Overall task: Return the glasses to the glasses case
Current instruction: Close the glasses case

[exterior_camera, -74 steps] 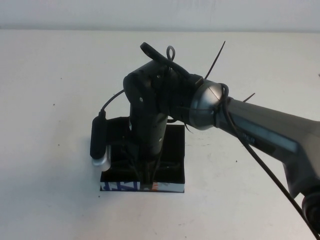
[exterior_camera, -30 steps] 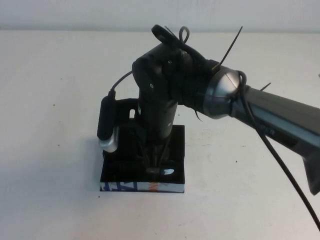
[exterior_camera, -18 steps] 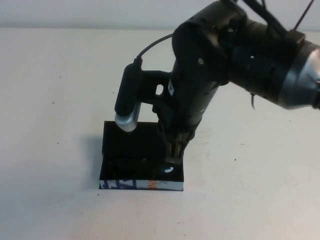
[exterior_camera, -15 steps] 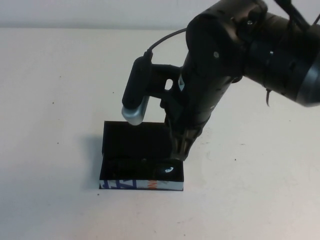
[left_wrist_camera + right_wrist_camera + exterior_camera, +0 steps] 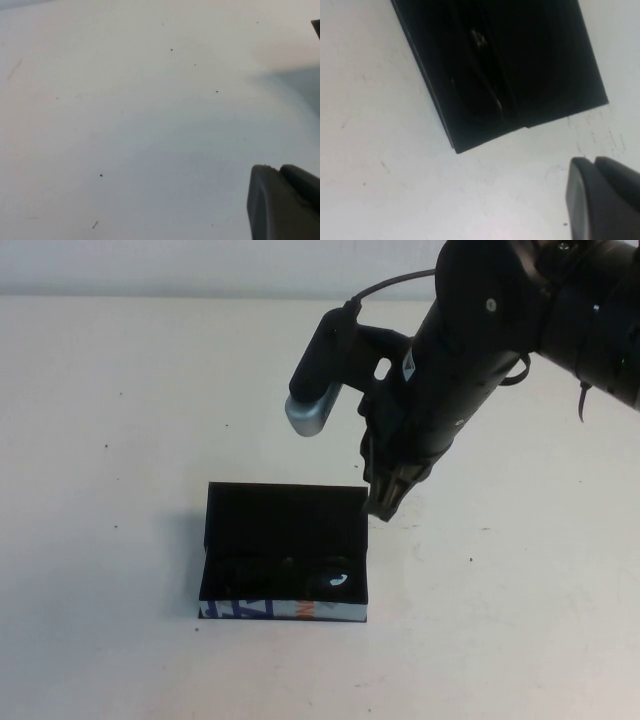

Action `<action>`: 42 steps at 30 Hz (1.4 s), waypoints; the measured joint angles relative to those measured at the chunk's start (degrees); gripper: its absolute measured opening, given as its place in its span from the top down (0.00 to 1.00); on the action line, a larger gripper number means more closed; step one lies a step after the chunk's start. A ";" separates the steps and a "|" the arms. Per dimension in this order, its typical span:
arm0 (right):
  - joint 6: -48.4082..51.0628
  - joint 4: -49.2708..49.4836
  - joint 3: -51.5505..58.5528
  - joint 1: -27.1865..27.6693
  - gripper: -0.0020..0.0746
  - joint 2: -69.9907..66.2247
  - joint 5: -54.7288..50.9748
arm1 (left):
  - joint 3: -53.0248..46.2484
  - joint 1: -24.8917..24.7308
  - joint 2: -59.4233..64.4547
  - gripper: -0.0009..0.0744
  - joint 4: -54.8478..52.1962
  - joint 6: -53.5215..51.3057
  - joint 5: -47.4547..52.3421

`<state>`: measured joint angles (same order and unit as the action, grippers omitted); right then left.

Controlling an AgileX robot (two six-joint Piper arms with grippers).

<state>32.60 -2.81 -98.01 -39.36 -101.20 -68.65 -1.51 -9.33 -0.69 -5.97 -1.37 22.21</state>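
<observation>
The black glasses case (image 5: 284,520) sits open on the white table, lid standing at the back, white printed strip at the front. The dark glasses (image 5: 300,577) lie inside it, one lens glinting. My right gripper (image 5: 384,504) hangs shut and empty above the case's back right corner, clear of it. In the right wrist view the case (image 5: 545,60) holds the glasses (image 5: 482,87), and the right gripper (image 5: 592,162) is over bare table beside it. My left gripper (image 5: 279,171) shows only in the left wrist view, shut and empty over bare table.
The white table (image 5: 120,440) spreads all round the case. The right arm's wrist camera (image 5: 318,380) and cable hang above the table behind the case. The back wall edge runs along the top of the high view.
My right gripper has let go of the glasses inside the case, risen out of it and moved back and to the right. The glasses stay in the case.
</observation>
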 joint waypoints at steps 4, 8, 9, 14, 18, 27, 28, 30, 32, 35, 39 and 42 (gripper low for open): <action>1.12 3.18 0.10 0.00 0.99 0.00 0.00 | 0.00 0.00 0.00 0.99 0.00 0.00 0.00; 1.47 3.84 0.10 0.00 0.99 0.00 0.00 | 0.00 0.00 0.00 0.99 0.00 0.00 -0.11; 1.47 4.06 0.10 0.00 0.99 0.00 0.00 | 0.00 0.00 0.00 0.99 0.00 0.00 -0.61; 1.47 5.26 0.10 0.00 0.99 0.00 0.00 | 0.00 0.00 0.00 0.99 6.40 7.34 -8.61; 1.47 6.75 0.10 0.00 0.99 -0.37 0.00 | 0.00 0.00 0.00 0.99 9.61 13.55 -16.19; 1.47 7.21 0.10 0.00 0.99 -2.49 0.71 | 1.76 0.00 1.41 0.99 10.12 25.08 -14.29; 1.47 7.21 0.21 0.00 0.99 -2.48 1.27 | 3.12 0.00 2.81 0.99 10.23 25.90 -11.64; 1.23 7.32 0.21 0.00 0.99 -2.48 2.46 | 7.58 -0.43 7.94 0.99 10.24 26.78 -5.70; 0.23 7.25 0.21 0.00 0.99 -2.48 3.39 | 12.94 -1.42 13.81 0.99 10.24 25.97 -0.10; -0.66 7.35 0.21 0.00 0.99 -2.48 4.04 | 20.81 -3.55 24.86 0.99 11.16 20.61 7.01; -2.34 7.23 0.21 0.00 0.99 -2.48 4.68 | 29.76 -6.27 38.35 0.99 18.92 6.99 14.76; -5.74 6.87 0.21 0.24 0.99 -2.48 5.94 | 33.64 -6.83 47.49 0.99 29.12 -5.88 19.32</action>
<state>26.86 4.06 -97.81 -39.12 -103.68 -62.71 32.12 -16.16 46.80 23.16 -7.25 41.53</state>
